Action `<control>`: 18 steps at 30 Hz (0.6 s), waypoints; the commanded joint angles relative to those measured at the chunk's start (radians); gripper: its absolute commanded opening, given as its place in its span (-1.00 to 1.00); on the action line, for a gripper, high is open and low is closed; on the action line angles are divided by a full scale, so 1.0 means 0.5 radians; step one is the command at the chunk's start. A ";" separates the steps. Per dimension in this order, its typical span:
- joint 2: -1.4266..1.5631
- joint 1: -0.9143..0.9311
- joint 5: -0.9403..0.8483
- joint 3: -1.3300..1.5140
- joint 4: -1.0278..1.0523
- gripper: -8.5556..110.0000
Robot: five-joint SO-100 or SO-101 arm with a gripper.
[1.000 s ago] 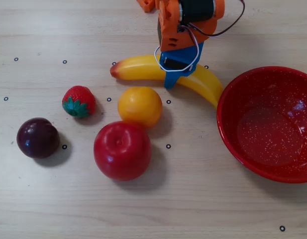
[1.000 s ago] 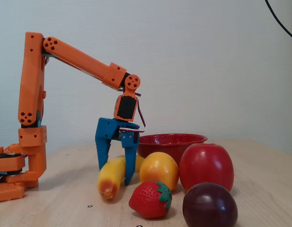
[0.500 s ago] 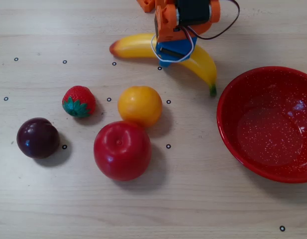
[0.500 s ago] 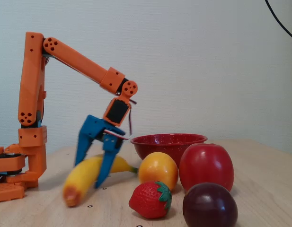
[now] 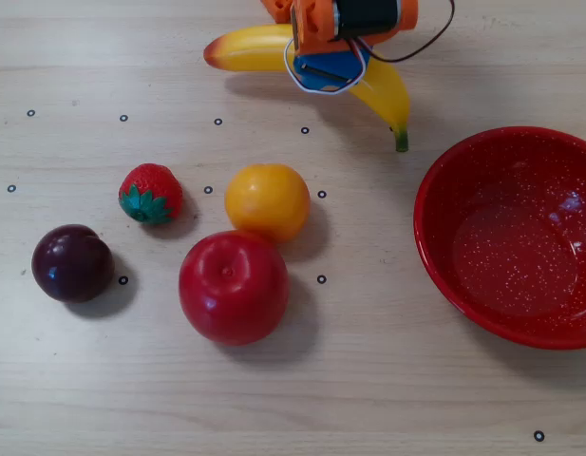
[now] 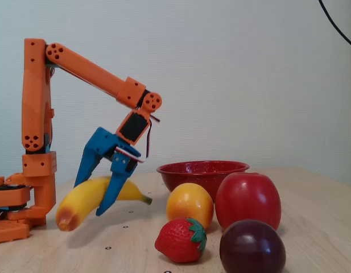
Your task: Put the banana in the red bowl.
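Observation:
The yellow banana is held near the top edge of the overhead view, its green stem end pointing down-right toward the red bowl. My blue-fingered gripper is shut on the banana's middle. In the fixed view the banana hangs tilted a little above the table, its reddish tip low on the left, with the gripper straddling it. The red bowl stands to the right of it and holds nothing.
An orange fruit, a red apple, a strawberry and a dark plum sit in a cluster left of the bowl. The arm's orange base stands at the left of the fixed view.
The gripper has pulled the banana back toward the arm's base, away from the orange fruit and bowl, and raised it off the table. The other fruits and the bowl stayed put.

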 commanded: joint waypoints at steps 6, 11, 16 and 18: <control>0.331 -0.052 -0.034 -0.270 0.227 -0.85; 0.448 -0.021 -0.006 -0.454 0.350 -0.85; 0.543 -0.003 0.071 -0.644 0.371 -0.85; 0.571 0.006 0.123 -0.739 0.371 -0.85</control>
